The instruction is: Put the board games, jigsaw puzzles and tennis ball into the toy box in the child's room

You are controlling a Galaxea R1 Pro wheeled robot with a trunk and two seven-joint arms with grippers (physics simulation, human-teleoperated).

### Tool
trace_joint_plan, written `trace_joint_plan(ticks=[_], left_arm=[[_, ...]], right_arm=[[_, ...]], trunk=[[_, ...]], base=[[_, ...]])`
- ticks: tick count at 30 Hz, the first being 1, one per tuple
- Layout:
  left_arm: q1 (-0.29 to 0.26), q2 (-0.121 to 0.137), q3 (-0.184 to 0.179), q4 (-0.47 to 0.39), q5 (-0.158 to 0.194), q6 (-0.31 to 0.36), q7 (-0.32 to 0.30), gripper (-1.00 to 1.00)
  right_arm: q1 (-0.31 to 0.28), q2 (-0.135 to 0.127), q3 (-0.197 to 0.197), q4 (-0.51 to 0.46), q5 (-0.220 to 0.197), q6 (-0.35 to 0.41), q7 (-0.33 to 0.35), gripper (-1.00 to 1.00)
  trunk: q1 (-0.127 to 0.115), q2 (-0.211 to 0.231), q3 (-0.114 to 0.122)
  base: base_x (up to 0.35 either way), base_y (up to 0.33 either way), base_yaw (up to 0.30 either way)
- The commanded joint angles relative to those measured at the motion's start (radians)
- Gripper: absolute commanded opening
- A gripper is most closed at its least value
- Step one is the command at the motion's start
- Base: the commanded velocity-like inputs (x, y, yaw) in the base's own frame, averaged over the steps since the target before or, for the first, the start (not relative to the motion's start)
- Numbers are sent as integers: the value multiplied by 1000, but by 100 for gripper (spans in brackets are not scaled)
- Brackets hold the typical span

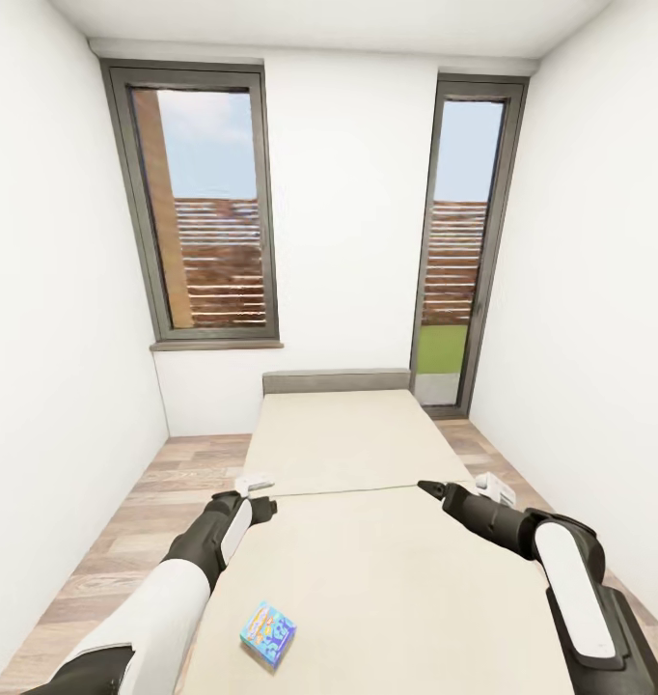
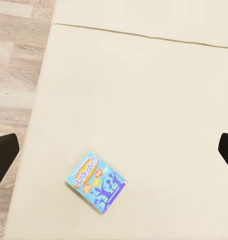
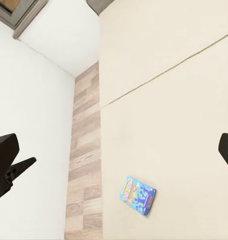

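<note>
One board game (image 1: pixel 268 634), light blue with an orange logo, lies flat on the bed (image 1: pixel 368 541) near my end and toward its left edge, with bare cream cover on every side of it; I see it also from the left wrist (image 2: pixel 96 182) and from the right wrist (image 3: pixel 138 194). A seam (image 1: pixel 368 490) crosses the cover between my two arms. My left gripper (image 1: pixel 257 481) hangs over the bed's left edge and my right gripper (image 1: pixel 427 487) over its right half, both above the seam, well apart from the game; each wrist view shows dark fingertips (image 2: pixel 3 152) (image 3: pixel 6 150) spread wide at the frame's sides, nothing between them. Wood floor (image 1: pixel 146 502) runs in a narrow strip along each side of the bed, bounded by white walls (image 1: pixel 49 319). Two tall windows (image 1: pixel 208 208) stand in the far wall beyond the grey headboard (image 1: pixel 336 380).
</note>
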Motion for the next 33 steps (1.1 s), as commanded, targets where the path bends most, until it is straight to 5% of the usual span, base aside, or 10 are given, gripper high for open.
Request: trace_joint_plan(ticks=[1,33], left_arm=[[0,-1,5,0,2,4,3,100],[0,-1,5,2,2,-2,5,100]], right_arm=[[1,-1,1,-1,-10,0,-10,100],[7,-1,1,1,-11,-7,-6,100]], trunk=[[0,-1,-1],[0,-1,-14]], base=[[0,0,0],[0,0,0]])
